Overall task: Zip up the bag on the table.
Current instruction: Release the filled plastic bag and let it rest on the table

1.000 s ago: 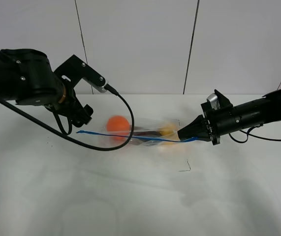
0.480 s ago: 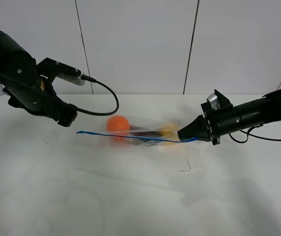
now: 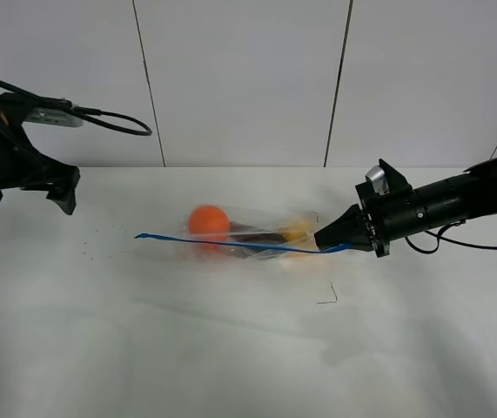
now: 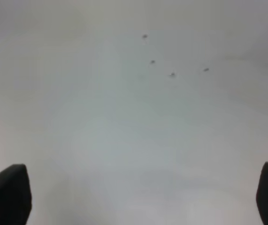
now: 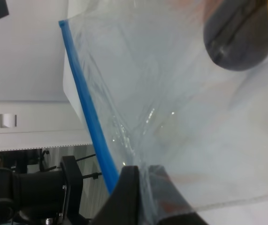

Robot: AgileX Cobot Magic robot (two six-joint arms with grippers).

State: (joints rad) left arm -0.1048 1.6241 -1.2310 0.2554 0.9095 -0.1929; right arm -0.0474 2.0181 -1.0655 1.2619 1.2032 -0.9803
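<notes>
The clear bag (image 3: pixel 248 235) lies on the white table (image 3: pixel 231 348), its blue zipper strip (image 3: pixel 231 244) running along the near edge. An orange ball (image 3: pixel 209 219), a dark oblong item (image 3: pixel 261 235) and a yellow fruit (image 3: pixel 297 231) show through it. My right gripper (image 3: pixel 326 239) is shut on the strip's right end. The right wrist view shows its fingers (image 5: pixel 129 197) pinching plastic beside the blue strip (image 5: pixel 89 117). My left gripper (image 3: pixel 26 192) hovers open at the far left, well away from the bag. The left wrist view shows it (image 4: pixel 138 197) holding nothing over bare table.
Small dark specks (image 3: pixel 91 244) dot the table left of the bag; the same specks (image 4: pixel 171 74) show in the left wrist view. A small dark mark (image 3: pixel 328 296) lies in front of the bag's right end. A white panelled wall (image 3: pixel 248 78) stands behind.
My left arm has swung away to the left, from beside the orange ball to the table's far left edge. The right gripper and the bag have not moved.
</notes>
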